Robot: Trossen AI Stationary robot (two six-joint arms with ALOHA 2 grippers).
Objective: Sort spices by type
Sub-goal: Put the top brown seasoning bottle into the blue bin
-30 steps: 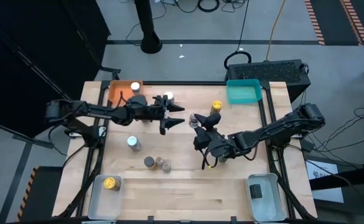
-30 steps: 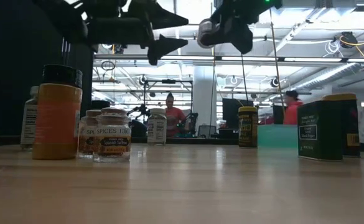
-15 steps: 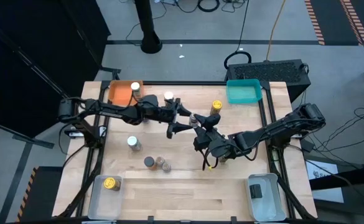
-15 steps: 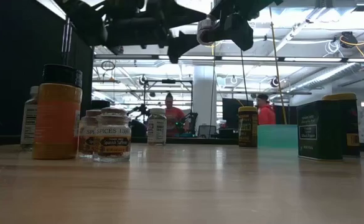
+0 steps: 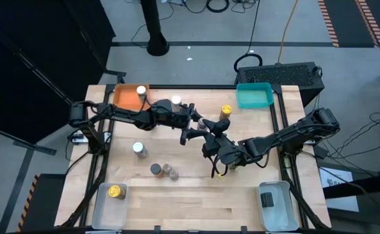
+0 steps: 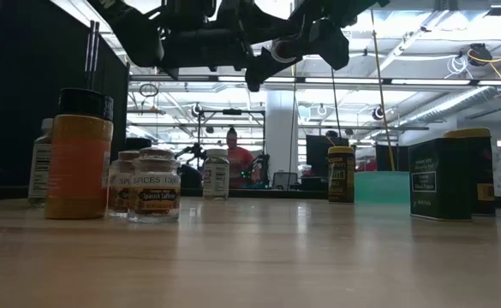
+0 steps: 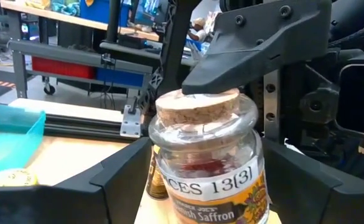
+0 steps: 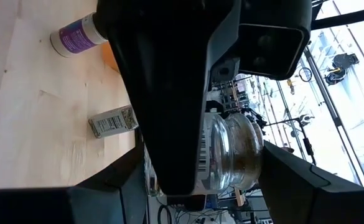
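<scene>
A small glass jar [image 7: 206, 168] with a cork stopper and a saffron label hangs upright over the table's middle, with my right gripper [image 5: 207, 127] shut on it. My left gripper [image 5: 196, 129] reaches in level from the table's left and is open. Its two fingers [image 7: 116, 183] stand on either side of the jar's body. I cannot tell whether they touch it. Other spices stand on the table: a grey-lidded jar [image 5: 138, 149], two small jars [image 5: 163, 171], a white-topped jar [image 5: 175, 101] and a yellow jar [image 5: 226, 110]. My right gripper pinches the jar end to end. One finger [image 7: 256, 43] lies on the cork top [image 7: 197, 102], and the jar itself hides the other finger. The fingers come level from the table's right. The jar stays upright, lifted clear of the table.
An orange tray [image 5: 126, 99] with a white-topped jar sits at the far left and a teal tray [image 5: 254, 95] at the far right. At the near corners are two clear trays: the left one [image 5: 105, 201] holds a yellow jar, the right one [image 5: 277, 209] a dark item.
My left gripper has moved toward the table's right edge, up to the jar held by my right gripper, and its fingers now stand on either side of the jar.
</scene>
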